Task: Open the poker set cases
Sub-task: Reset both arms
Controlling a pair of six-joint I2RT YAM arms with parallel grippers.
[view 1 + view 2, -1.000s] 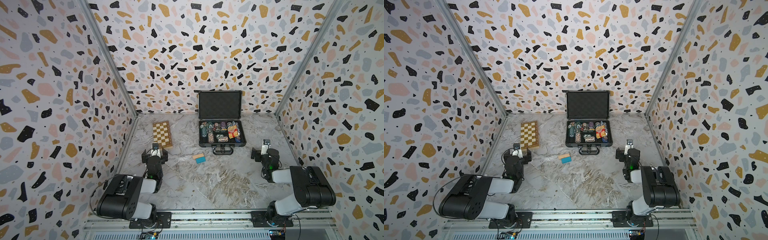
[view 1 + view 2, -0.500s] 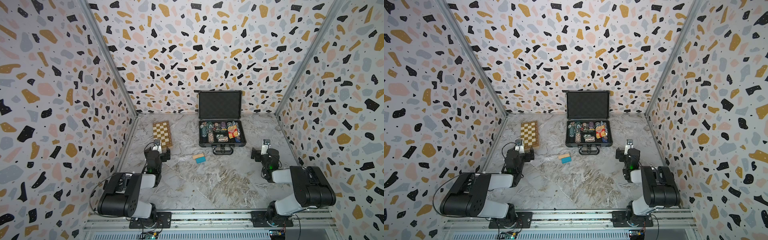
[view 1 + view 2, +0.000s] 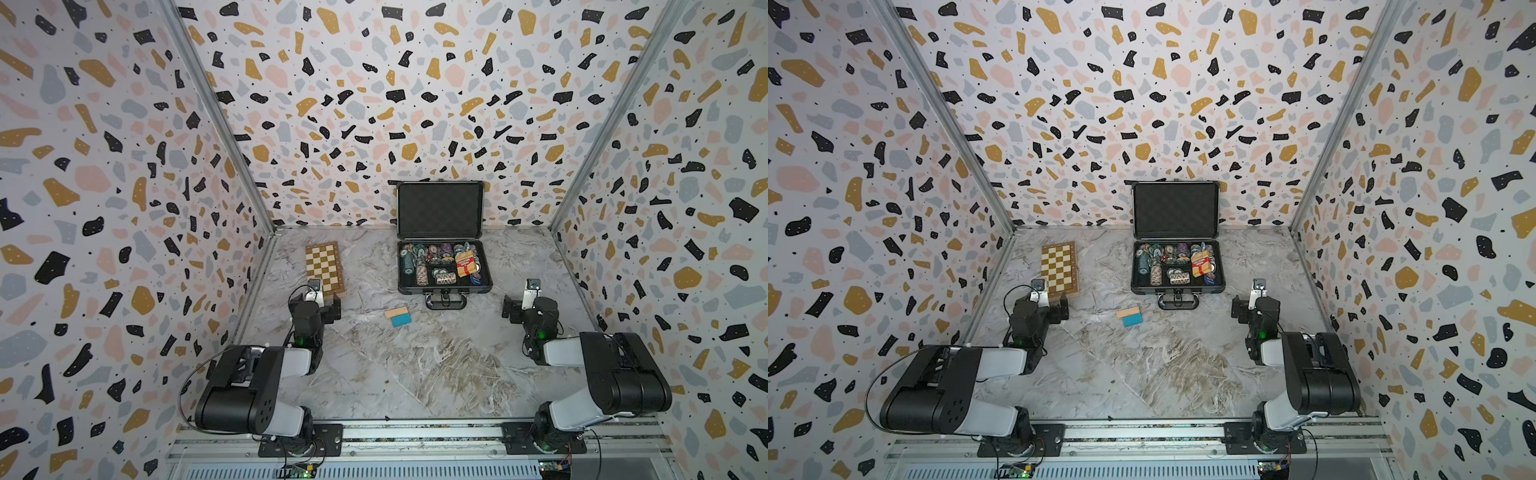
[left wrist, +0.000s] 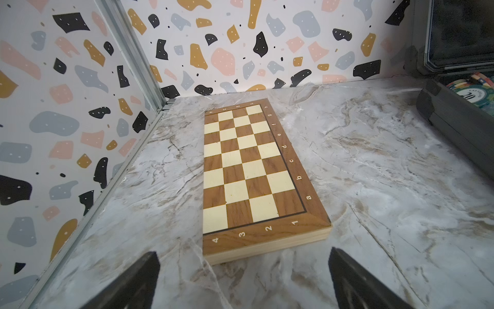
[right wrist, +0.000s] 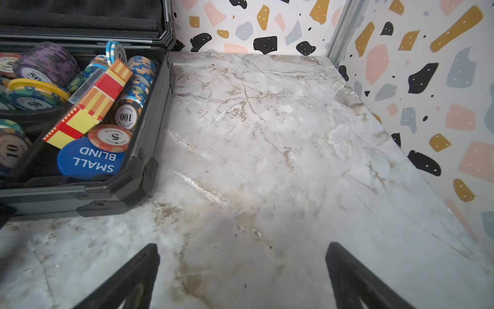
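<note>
The poker set case (image 3: 444, 289) stands open at the back centre in both top views, its dark lid (image 3: 1175, 210) upright against the rear wall and colourful chips in the base. My left gripper (image 3: 320, 306) hovers low at the left, away from the case. It is open, with the chessboard box just ahead between the jaws in the left wrist view (image 4: 243, 252); the case's corner (image 4: 454, 125) shows at the edge there. My right gripper (image 3: 527, 306) sits right of the case handle, open and empty (image 5: 242, 245). The case's front wall (image 5: 66, 198) is beside it.
A wooden checkered chessboard box (image 3: 325, 268) lies shut at the back left, just ahead of the left gripper (image 4: 248, 171). Two small blocks, one wooden and one teal (image 3: 398, 316), lie to the left of the case handle. Patterned walls close three sides.
The left arm has swung slightly, turning its gripper toward the chessboard box. The right arm and the case have not moved.
</note>
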